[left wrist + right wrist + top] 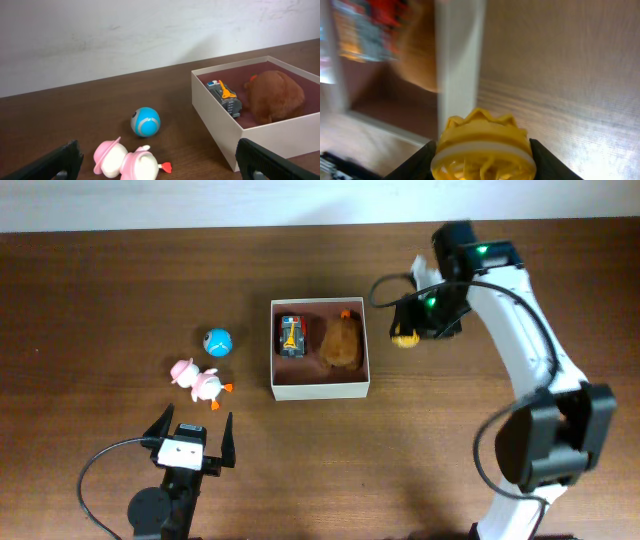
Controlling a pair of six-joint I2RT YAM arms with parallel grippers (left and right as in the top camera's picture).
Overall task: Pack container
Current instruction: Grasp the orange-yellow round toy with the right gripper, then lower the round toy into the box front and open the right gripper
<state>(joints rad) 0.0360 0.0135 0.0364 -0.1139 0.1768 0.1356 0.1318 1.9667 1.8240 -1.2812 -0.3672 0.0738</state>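
The container [320,388] is a square white-walled box with a pink-brown inside at mid-table. It holds a small toy truck [291,335] and a brown plush [342,342]. It also shows in the left wrist view [225,140] and, blurred, in the right wrist view [457,65]. My right gripper [406,336] is shut on a yellow toy [482,147], held just right of the container's right wall. My left gripper [190,435] is open and empty near the front edge. A pink-and-white duck toy [200,381] and a blue ball [217,341] lie left of the container.
The duck toy [125,161] lies between my left fingers' line of sight, the blue ball [145,121] behind it. A pale wall runs along the table's far edge. The right arm's cable loops above the container's right side.
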